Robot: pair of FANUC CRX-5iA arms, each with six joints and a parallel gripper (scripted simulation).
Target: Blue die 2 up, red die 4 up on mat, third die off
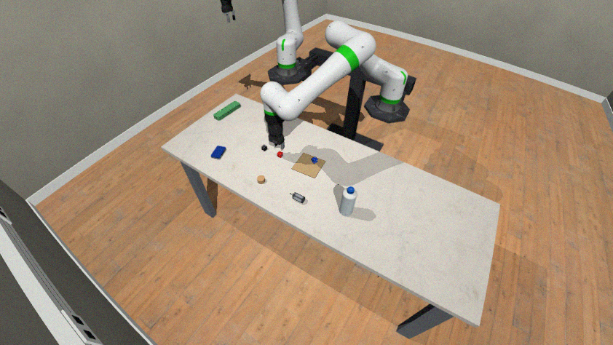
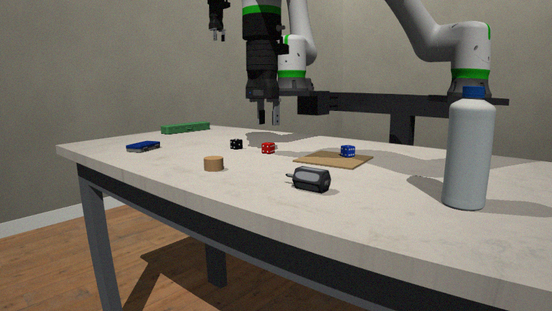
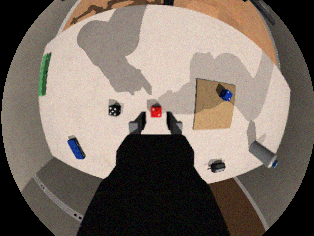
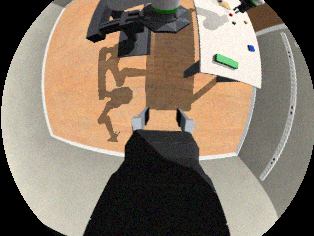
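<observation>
Exterior view: left gripper [image 1: 277,145] [image 2: 268,112] [image 3: 155,124] [image 4: 237,10] poised above the red die

The red die [image 1: 279,153] [image 2: 267,147] [image 3: 156,111] [image 4: 231,15] sits flat on the tabletop, off the mat [image 1: 305,169] [image 2: 328,160] [image 3: 212,110] [image 4: 224,5]; those fingers are parted, holding nothing. The blue die [image 1: 314,159] [image 2: 347,151] [image 3: 226,94] [image 4: 220,1] rests on the mat. Near the red one, the black die [image 1: 263,148] [image 2: 236,144] [image 3: 114,109] [image 4: 234,23] is also off it. Farther out stand a wooden cylinder [image 1: 260,179] [image 2: 213,163] [image 4: 245,22] and a blue-capped bottle [image 1: 347,201] [image 2: 468,154] [image 3: 261,153]. Over beyond the table, the right gripper [image 1: 231,16] [image 2: 218,35] [image 4: 162,113] hangs wide open and empty.
</observation>
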